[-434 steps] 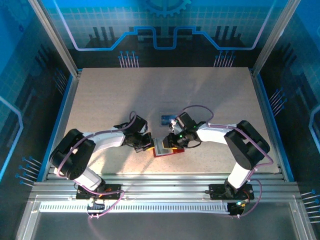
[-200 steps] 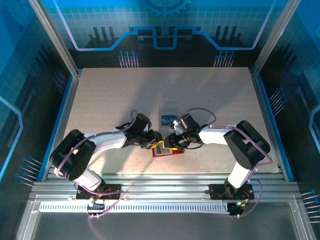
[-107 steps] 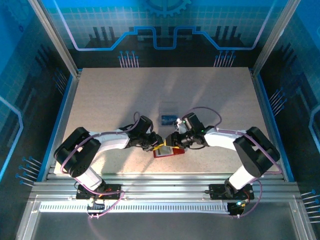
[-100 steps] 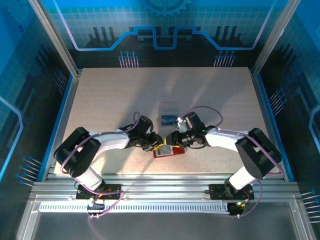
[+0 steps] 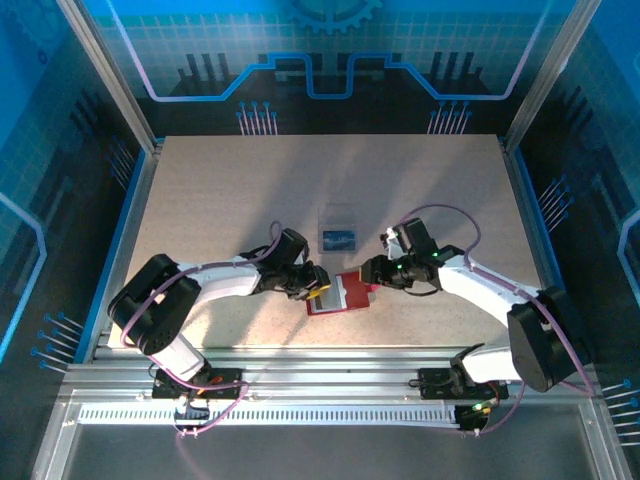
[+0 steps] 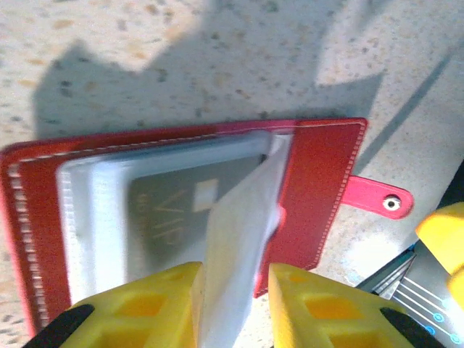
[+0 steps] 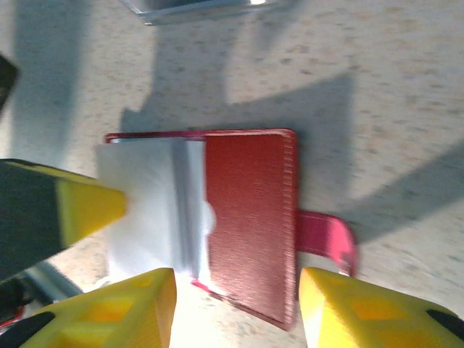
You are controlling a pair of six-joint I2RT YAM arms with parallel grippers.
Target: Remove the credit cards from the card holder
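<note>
The red card holder (image 5: 346,297) lies open on the table between both arms, its tab (image 6: 377,199) pointing right. A grey card marked VIP (image 6: 174,210) sits in a pale pocket. One pale pocket leaf (image 6: 235,246) stands up between the fingers of my left gripper (image 6: 232,272), leaning on the left finger with a gap to the right one. My right gripper (image 7: 233,279) is open and empty just off the holder's red cover (image 7: 250,210). A blue card (image 5: 338,239) lies flat behind the holder, in the front part of a clear plastic case.
The left gripper's yellow finger (image 7: 87,206) pokes in at the holder's left side in the right wrist view. The table's metal front rail (image 5: 320,365) runs close in front of the holder. Open tabletop (image 5: 220,190) spreads to the back and sides.
The right gripper has pulled back to the right off the holder and opened wider, its arm swinging outward. The left gripper stays at the holder's left side on the pocket leaf.
</note>
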